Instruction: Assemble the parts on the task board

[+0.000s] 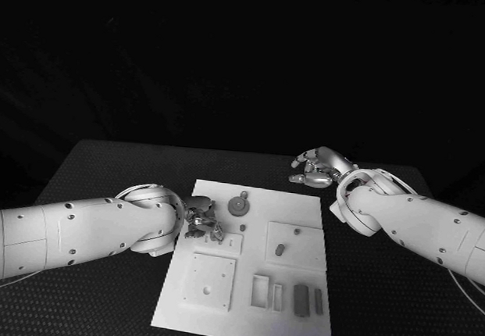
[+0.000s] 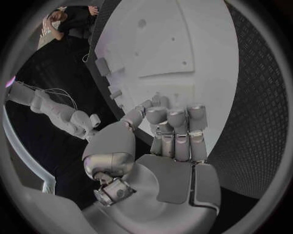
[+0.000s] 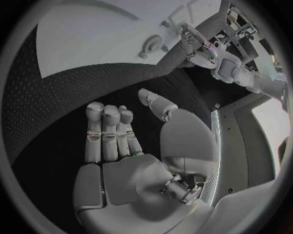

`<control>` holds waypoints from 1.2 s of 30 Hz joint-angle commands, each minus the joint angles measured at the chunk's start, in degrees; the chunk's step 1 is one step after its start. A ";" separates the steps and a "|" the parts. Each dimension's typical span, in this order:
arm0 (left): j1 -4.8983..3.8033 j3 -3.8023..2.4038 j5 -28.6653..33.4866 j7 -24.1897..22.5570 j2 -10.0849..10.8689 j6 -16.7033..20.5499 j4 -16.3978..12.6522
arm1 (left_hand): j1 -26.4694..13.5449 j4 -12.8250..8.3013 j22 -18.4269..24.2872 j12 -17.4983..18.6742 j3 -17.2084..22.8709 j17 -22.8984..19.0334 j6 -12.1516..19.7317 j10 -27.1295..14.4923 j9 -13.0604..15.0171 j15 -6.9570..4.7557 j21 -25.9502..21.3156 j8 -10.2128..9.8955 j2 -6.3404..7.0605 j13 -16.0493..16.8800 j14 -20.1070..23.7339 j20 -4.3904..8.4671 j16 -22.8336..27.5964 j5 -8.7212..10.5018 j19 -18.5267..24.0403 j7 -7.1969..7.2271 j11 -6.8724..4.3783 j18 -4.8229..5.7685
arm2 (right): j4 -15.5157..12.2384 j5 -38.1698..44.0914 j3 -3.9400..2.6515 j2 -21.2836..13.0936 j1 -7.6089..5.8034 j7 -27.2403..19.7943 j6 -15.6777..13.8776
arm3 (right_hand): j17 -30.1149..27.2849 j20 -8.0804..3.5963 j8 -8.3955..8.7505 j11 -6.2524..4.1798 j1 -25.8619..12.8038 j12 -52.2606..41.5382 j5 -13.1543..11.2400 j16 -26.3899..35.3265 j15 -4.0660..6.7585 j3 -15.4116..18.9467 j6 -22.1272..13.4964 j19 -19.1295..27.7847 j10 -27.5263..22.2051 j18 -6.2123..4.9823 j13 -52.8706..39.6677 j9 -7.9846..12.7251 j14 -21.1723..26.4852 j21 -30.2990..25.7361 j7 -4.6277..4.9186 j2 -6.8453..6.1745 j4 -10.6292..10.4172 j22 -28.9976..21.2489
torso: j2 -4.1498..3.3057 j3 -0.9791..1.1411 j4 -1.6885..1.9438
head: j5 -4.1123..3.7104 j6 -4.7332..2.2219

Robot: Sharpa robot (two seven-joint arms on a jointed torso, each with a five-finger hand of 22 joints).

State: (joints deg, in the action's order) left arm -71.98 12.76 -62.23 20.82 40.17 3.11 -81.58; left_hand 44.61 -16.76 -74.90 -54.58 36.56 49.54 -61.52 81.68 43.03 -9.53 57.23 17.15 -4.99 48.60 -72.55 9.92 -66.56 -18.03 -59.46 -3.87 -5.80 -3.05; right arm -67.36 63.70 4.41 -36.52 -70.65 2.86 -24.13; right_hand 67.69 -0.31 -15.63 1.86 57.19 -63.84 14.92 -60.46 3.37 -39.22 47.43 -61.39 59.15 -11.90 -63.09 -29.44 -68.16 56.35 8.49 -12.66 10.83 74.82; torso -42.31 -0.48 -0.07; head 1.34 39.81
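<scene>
- Head view shows the task board [image 1: 287, 313] lying in the middle of the desk [image 1: 119, 166], with small parts standing in it: a round part [image 1: 239, 205] near its far edge, a small peg [image 1: 280, 249] on a raised square at its middle, and upright blocks [image 1: 300, 299] near its near edge.
- The left robot hand [image 1: 202, 218] hovers over the task board's left edge, fingers curled above the plate; whether it pinches a part I cannot tell.
- The right robot hand [image 1: 317, 168] hovers off the task board's far right corner, fingers apart and empty, as the right wrist view confirms [image 3: 122, 141].
- My judgement: the step in hand is a pick or seating at the left edge; the next move calls for a sure grip and alignment over a socket.
</scene>
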 commanded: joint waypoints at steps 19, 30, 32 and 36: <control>0.10 -0.01 0.98 -0.85 -0.02 -1.62 -0.14 | -1.01 0.15 -1.01 -0.43 0.17 -0.30 -6.65 -0.82 0.10 -1.63 0.23 0.33 -0.21 -0.23 -0.46 5.04 -0.39 -0.47 0.40 3.64 -0.38 -0.52 | -0.21 -0.24 -0.01 0.02 -0.01 -0.05 1.14 | -0.11 0.13 -0.02 1.00 -0.04 -0.27 0.32 -0.11 -0.06 0.36 1.31 0.45 -5.92 -3.10 0.16 0.07 0.48 -0.27 0.75 0.65 0.09 0.14 | 0.01 0.00 -0.02 | 0.55 0.45; 0.10 0.00 0.68 -0.46 -0.24 -1.87 -0.09 | -1.32 0.22 -0.99 -0.47 0.10 -0.42 -6.86 -0.81 0.19 -1.60 0.23 0.35 -0.23 -0.33 -0.42 5.04 -0.46 -0.31 0.41 3.67 -0.41 -0.50 | -0.22 -0.24 -0.01 0.18 0.00 0.02 1.54 | -0.18 0.15 -0.14 0.95 0.06 -0.46 1.01 -0.24 -0.01 0.28 1.55 0.45 -5.97 -3.10 0.35 0.07 0.52 -0.32 0.69 0.87 0.27 0.27 | 0.00 -0.10 0.02 | 0.42 0.61; 0.10 0.00 0.63 -0.46 -0.24 -2.05 -0.08 | -1.32 0.22 -0.98 -0.47 0.11 -0.43 -6.88 -0.81 0.20 -1.60 0.23 0.35 -0.24 -0.33 -0.42 5.04 -0.46 -0.31 0.40 3.68 -0.41 -0.50 | -0.20 -0.23 -0.01 0.19 0.00 0.01 1.54 | -0.19 0.15 -0.14 0.94 0.05 -0.50 1.09 -0.28 0.00 0.30 1.56 0.42 -5.95 -3.10 0.37 0.07 0.50 -0.31 0.68 0.89 0.28 0.29 | 0.00 -0.10 0.02 | 0.45 0.68; 0.10 0.00 0.30 -0.33 -0.23 -2.05 -0.05 | -1.45 0.24 -0.98 -0.51 0.09 -0.48 -7.06 -0.79 0.26 -1.60 0.26 0.40 -0.23 -0.37 -0.46 5.05 -0.54 -0.22 0.38 3.73 -0.46 -0.50 | -0.16 -0.23 -0.01 0.30 0.00 -0.03 1.58 | -0.19 0.15 -0.15 0.94 0.03 -0.53 1.14 -0.31 0.00 0.32 1.58 0.40 -5.94 -3.10 0.39 0.08 0.49 -0.30 0.68 0.90 0.29 0.31 | 0.02 -0.09 0.04 | 0.26 0.84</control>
State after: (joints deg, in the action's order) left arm -71.89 12.77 -61.84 20.74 40.05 1.94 -81.54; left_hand 43.09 -16.60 -74.93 -54.80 36.56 49.11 -61.57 81.67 43.19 -9.54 57.23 17.29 -4.66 48.26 -72.56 9.92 -66.79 -18.13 -59.47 -3.82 -5.81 -3.01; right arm -67.47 63.57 4.42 -36.31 -70.65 2.97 -23.38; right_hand 67.57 -0.11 -15.63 1.86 57.17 -64.12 15.76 -60.46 3.36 -39.06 47.73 -61.19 59.15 -11.96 -62.79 -29.45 -68.18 56.35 8.18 -12.20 10.99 74.94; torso -42.30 -0.57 -0.04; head 1.72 40.55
